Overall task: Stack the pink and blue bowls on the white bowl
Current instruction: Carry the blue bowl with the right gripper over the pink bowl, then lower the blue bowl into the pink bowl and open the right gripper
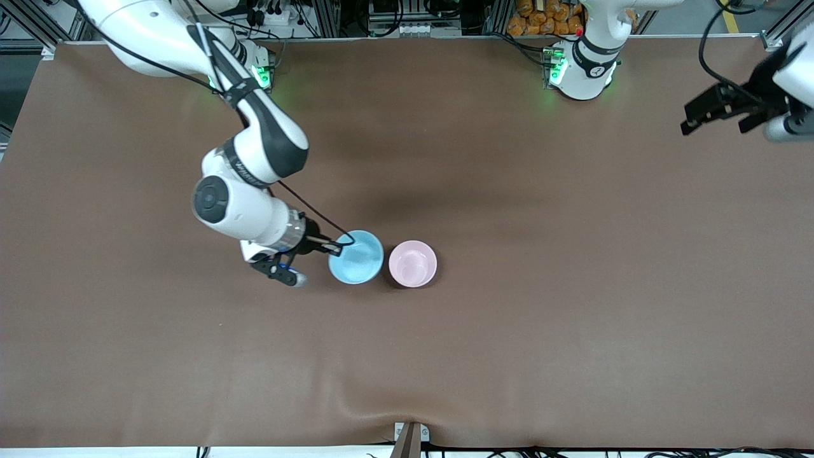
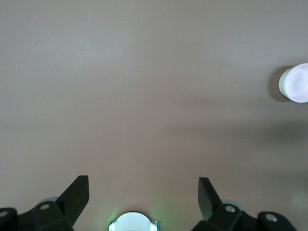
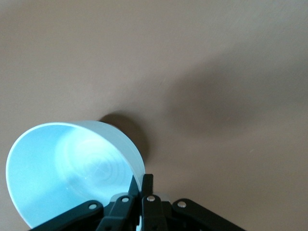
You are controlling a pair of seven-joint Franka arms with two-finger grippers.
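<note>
I pinch the rim of the light blue bowl, tilted and lifted in my right gripper. Just beside it, toward the left arm's end, the pale pink bowl sits upright in the white bowl on the table.

No readable text anywhere.
Lettering on the right arm's wrist band and a mark on the left arm's base are too small to make out.
</note>
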